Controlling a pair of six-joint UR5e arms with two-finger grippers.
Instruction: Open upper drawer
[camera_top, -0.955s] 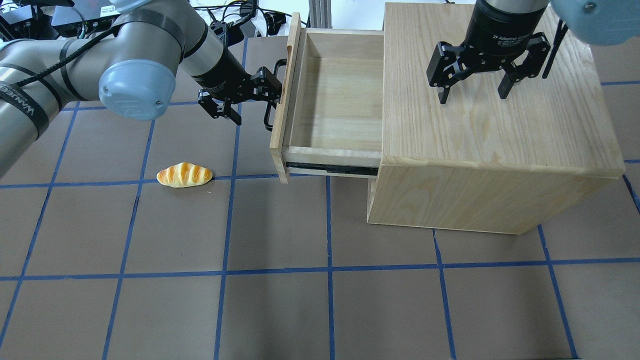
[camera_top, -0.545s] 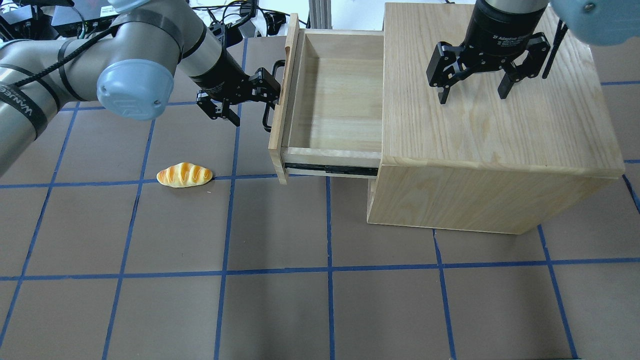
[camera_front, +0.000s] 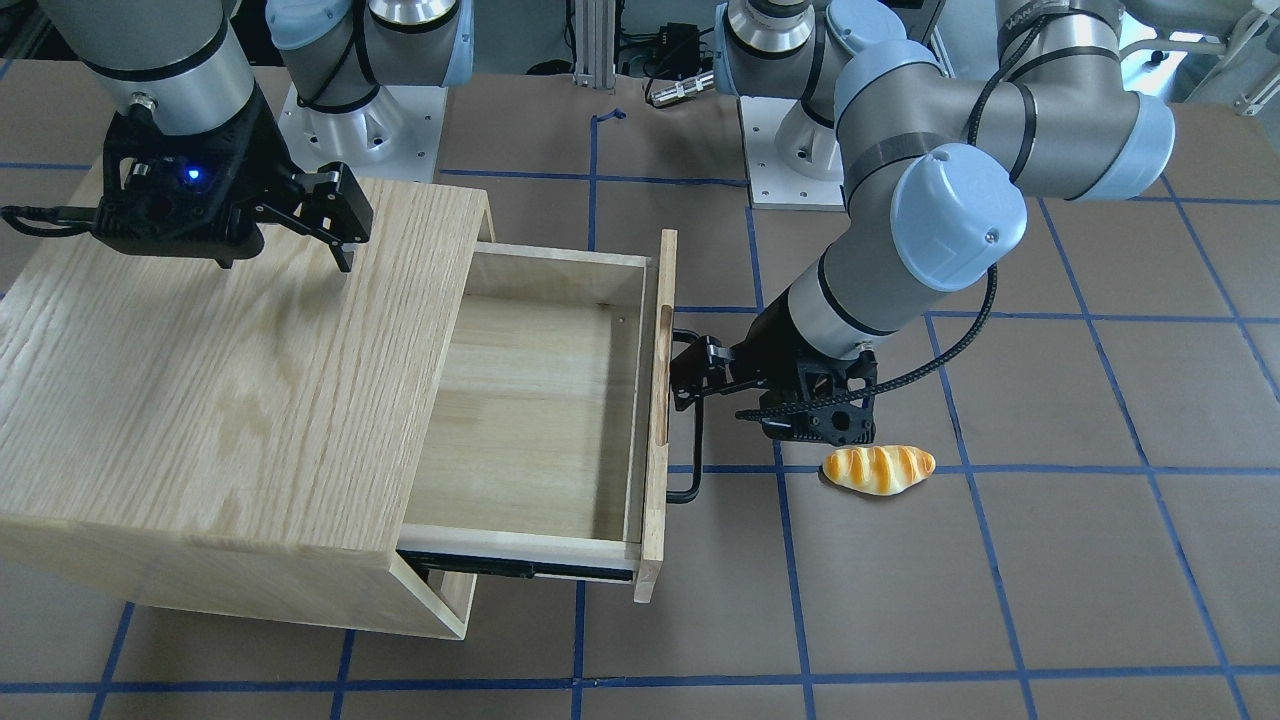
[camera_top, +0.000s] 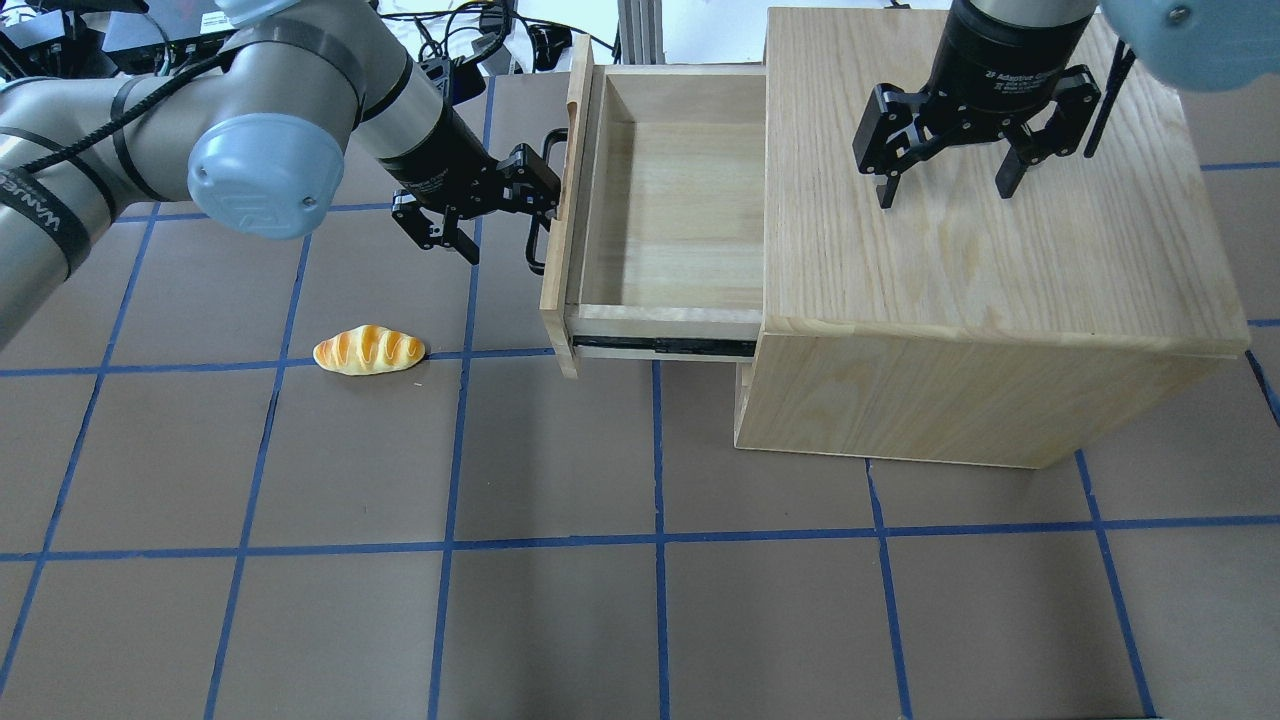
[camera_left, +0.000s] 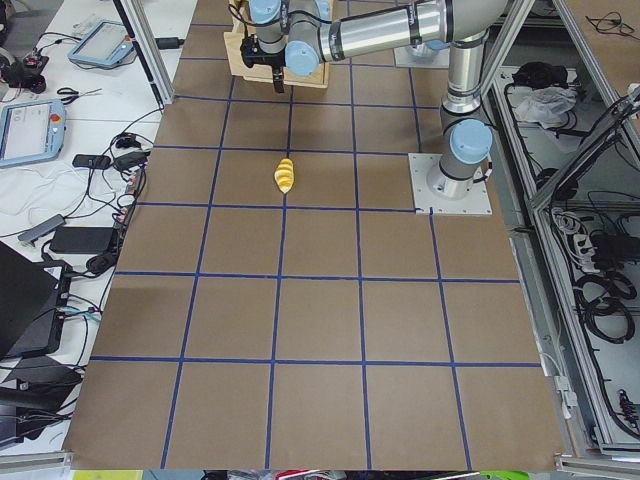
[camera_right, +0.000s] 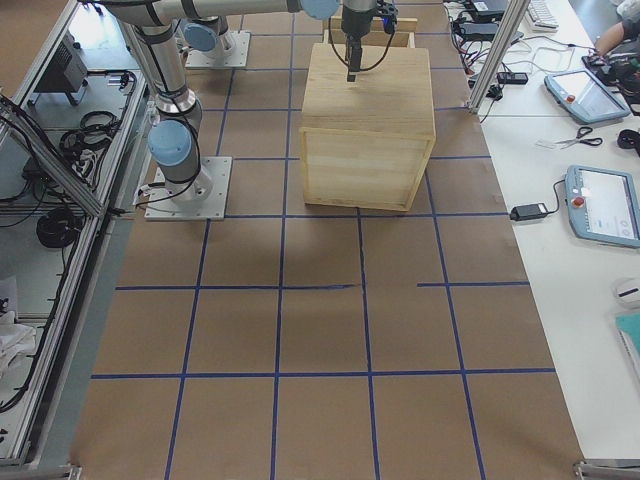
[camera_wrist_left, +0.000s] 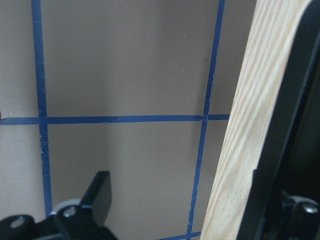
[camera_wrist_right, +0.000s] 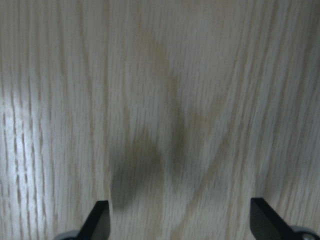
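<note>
The upper drawer (camera_top: 665, 200) is being held drawn far out of the cabinet (camera_top: 980, 260), toward the robot's left. Its inside is lying open to view, and a black slide rail (camera_top: 660, 347) is being exposed along its side. Its black handle (camera_front: 697, 455) is being met by the left gripper (camera_top: 510, 225), whose fingers are being held apart. One finger (camera_top: 530, 185) is sitting right at the bar by the drawer front, though it cannot be told whether it is hooked behind it. The other finger is hanging over the table (camera_top: 700, 600). The right gripper (camera_top: 945, 195) is being held over the cabinet top, fingers spread wide. A bread roll (camera_top: 370, 350) is lying on the table near the left gripper, apart from the drawer.
</note>
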